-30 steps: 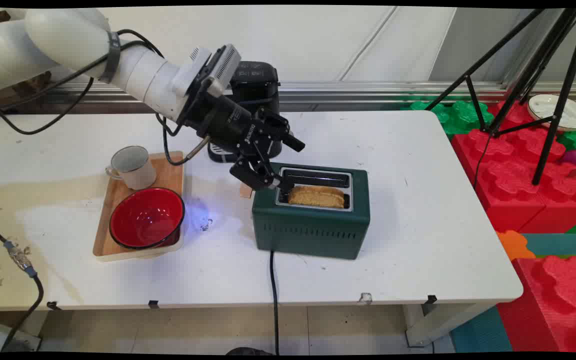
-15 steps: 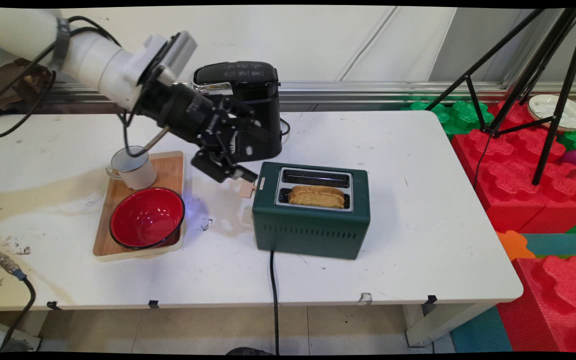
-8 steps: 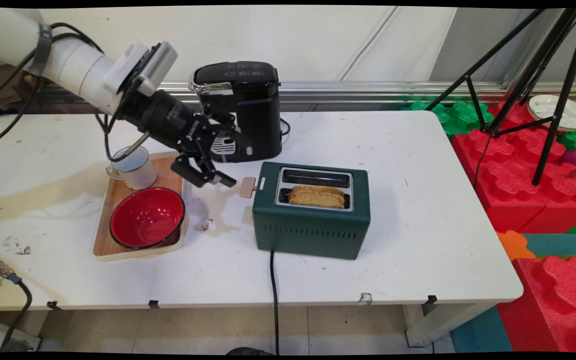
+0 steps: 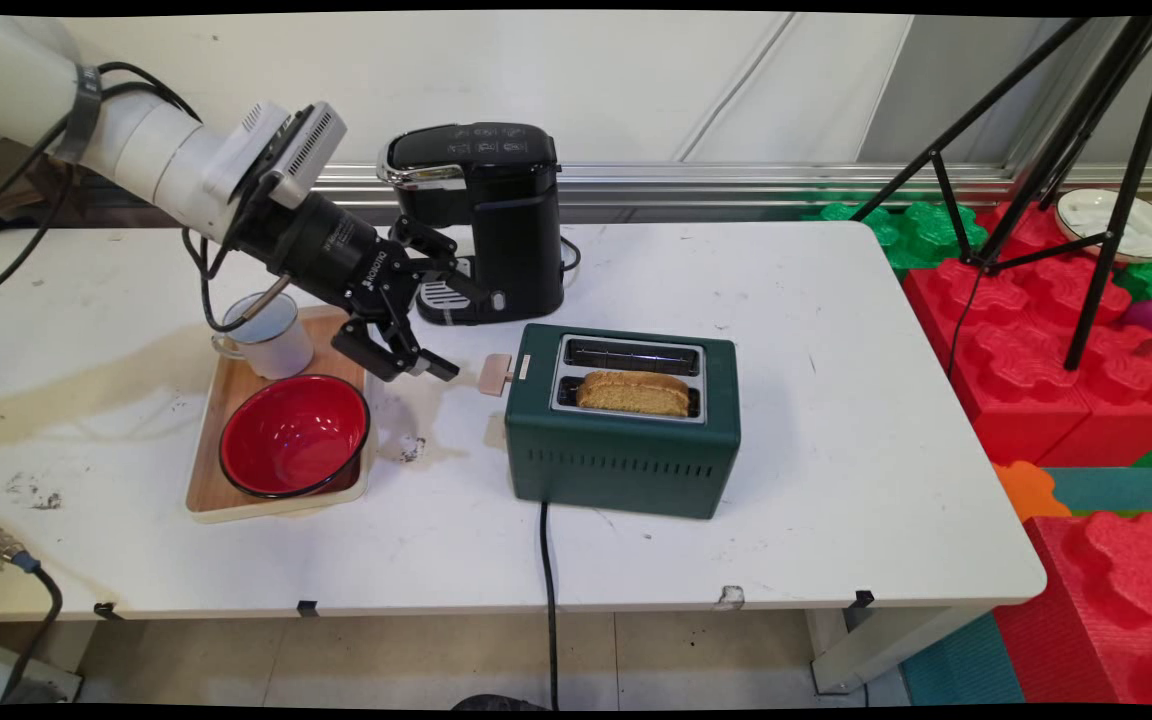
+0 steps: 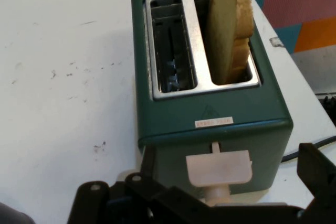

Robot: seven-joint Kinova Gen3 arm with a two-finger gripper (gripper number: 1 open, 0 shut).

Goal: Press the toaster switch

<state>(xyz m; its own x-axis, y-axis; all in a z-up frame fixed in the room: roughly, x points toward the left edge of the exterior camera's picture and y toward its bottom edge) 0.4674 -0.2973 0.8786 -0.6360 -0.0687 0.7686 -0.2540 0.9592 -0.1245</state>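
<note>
gripper: black two-finger gripper (image 4: 446, 325), fingers spread, empty, beside pale lever (image 4: 494, 374)
toaster: green two-slot toaster (image 4: 626, 470), toast slice (image 4: 633, 393) in near slot, lever up

The white table (image 4: 816, 330) carries a green toaster (image 4: 624, 450) near the middle of its near half, its black cord (image 4: 547, 560) running off the near edge. A black coffee machine (image 4: 496, 210) stands at the far edge, behind the toaster. Toward the left edge lies a wooden tray (image 4: 341, 345). Brownish stains (image 4: 66, 385) mark the table's left part.
</note>
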